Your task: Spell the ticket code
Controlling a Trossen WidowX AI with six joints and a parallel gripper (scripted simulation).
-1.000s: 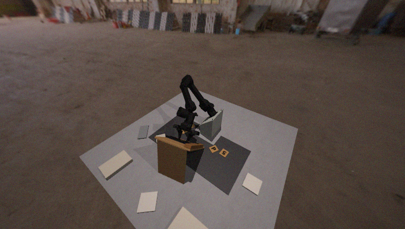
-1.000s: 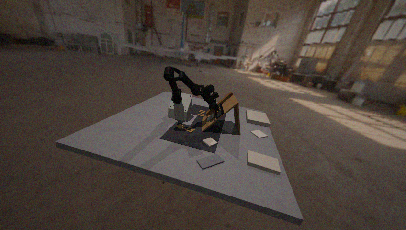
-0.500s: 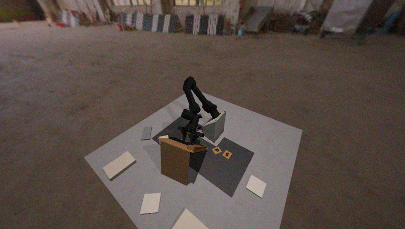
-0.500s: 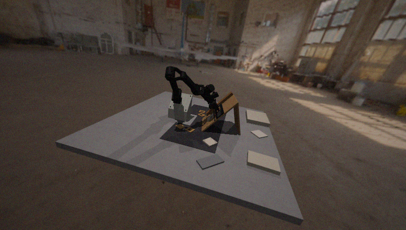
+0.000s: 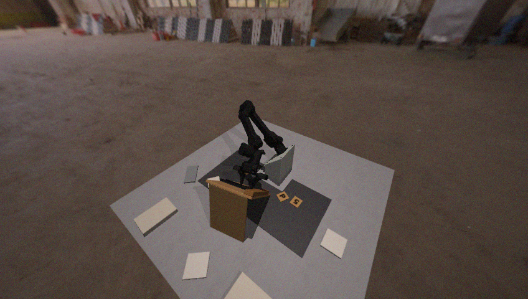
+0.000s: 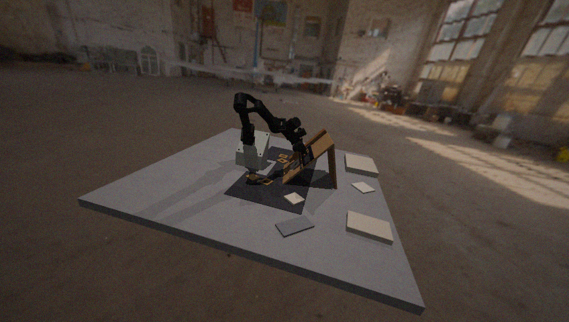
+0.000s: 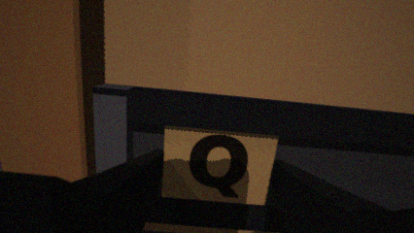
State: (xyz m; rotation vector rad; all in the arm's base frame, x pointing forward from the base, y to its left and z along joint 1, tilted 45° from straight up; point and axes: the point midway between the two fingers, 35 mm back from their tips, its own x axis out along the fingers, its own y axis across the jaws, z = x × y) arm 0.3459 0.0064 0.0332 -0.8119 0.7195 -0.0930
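Note:
My gripper [image 5: 246, 184] [image 6: 306, 156] [image 7: 218, 163] is shut on the tile lettered Q [image 7: 257, 172], at the dark rail [image 7: 272, 111] on the sloped board [image 5: 227, 207] [image 6: 322, 145] [image 7: 253, 49]. The Q looks upright in the wrist view. A paler bluish block stands left of the tile, with a gap between. Whether the tile touches the rail floor is hidden. A P tile [image 5: 282, 196] and an S tile [image 5: 296, 202] lie on the dark mat. Two more tiles lie nearer the exterior camera, one here [image 6: 266, 181]; their letters are unreadable. I cannot read the ticket.
The pale box [image 5: 280, 168] [image 6: 255, 153] stands by the arm's base. A small white pad [image 6: 294, 198] lies on the dark mat [image 5: 300, 229] [image 6: 275, 197]. A grey slab [image 5: 191, 174] [image 6: 294, 226] and several cream slabs lie around on the counter [image 5: 355, 185] [image 6: 179, 203].

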